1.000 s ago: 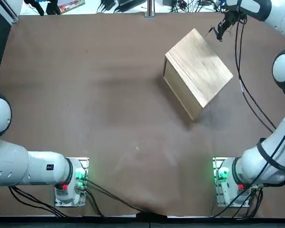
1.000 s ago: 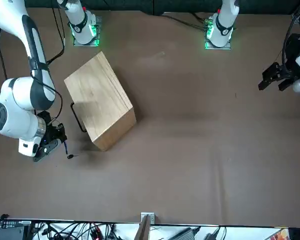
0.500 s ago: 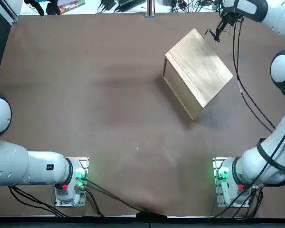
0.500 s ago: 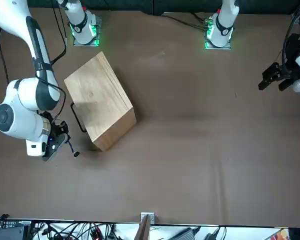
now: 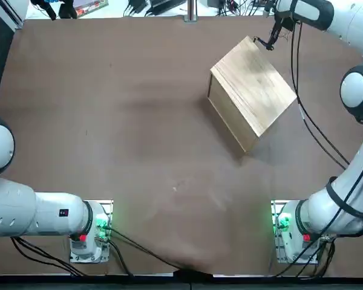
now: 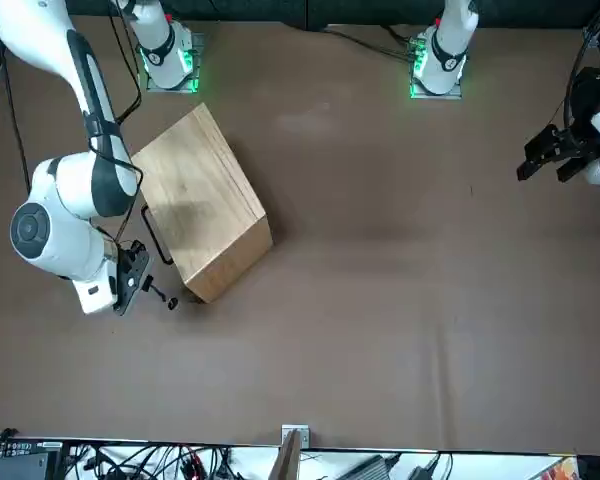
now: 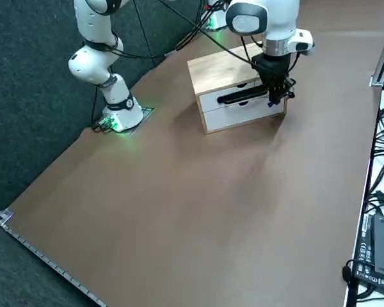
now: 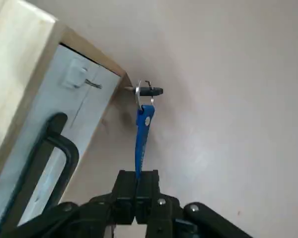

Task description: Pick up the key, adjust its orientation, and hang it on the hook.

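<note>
My right gripper (image 8: 137, 174) is shut on the blue head of the key (image 8: 144, 130). A ring and a short dark shaft stick out at the key's far end, just off the front corner of the wooden box (image 8: 20, 64). The hook (image 8: 79, 78) is a small white mount with a metal pin on the box's white front face, above a black handle (image 8: 59, 148). In the top view the gripper (image 5: 272, 35) hovers at the box's (image 5: 254, 90) far corner. From the front the gripper (image 6: 132, 283) holds the key (image 6: 166, 298) beside the box (image 6: 195, 195).
Cables and electronics line the far table edge (image 5: 151, 6), with a short metal post (image 5: 190, 12) at its middle. The right arm's black cable (image 5: 308, 109) hangs beside the box. Brown tabletop (image 5: 139, 121) spreads out to the box's left.
The right gripper has carried the key along the far side toward the box's front corner, and the wrist has turned. The box has stayed put.
</note>
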Controlling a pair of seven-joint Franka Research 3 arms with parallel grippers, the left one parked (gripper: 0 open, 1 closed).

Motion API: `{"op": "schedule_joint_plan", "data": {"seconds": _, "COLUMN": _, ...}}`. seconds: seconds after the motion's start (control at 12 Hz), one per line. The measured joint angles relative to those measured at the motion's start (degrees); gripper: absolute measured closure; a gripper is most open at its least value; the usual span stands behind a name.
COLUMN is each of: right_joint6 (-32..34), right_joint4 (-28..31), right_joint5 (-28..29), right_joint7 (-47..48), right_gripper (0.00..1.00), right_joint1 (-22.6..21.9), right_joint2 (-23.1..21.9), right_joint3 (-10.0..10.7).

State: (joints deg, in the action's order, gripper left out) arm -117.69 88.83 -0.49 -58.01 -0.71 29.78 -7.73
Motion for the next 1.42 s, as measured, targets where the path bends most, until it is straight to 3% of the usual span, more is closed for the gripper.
{"op": "schedule_joint_plan", "data": {"seconds": 0.58, "right_joint6": -2.75, "right_joint4": -0.03, "right_joint5": 0.01, "right_joint7": -9.61, "right_gripper": 0.98, "right_joint1": -0.31, "right_joint2": 1.93, "right_joint3": -0.51}}
{"op": "schedule_joint_plan", "data": {"seconds": 1.42, "right_joint6": -0.88, "right_joint4": -0.34, "right_joint5": 0.77, "right_joint7": -16.11, "right_gripper": 0.98, "right_joint1": -0.17, "right_joint2": 2.13, "right_joint3": -0.60}}
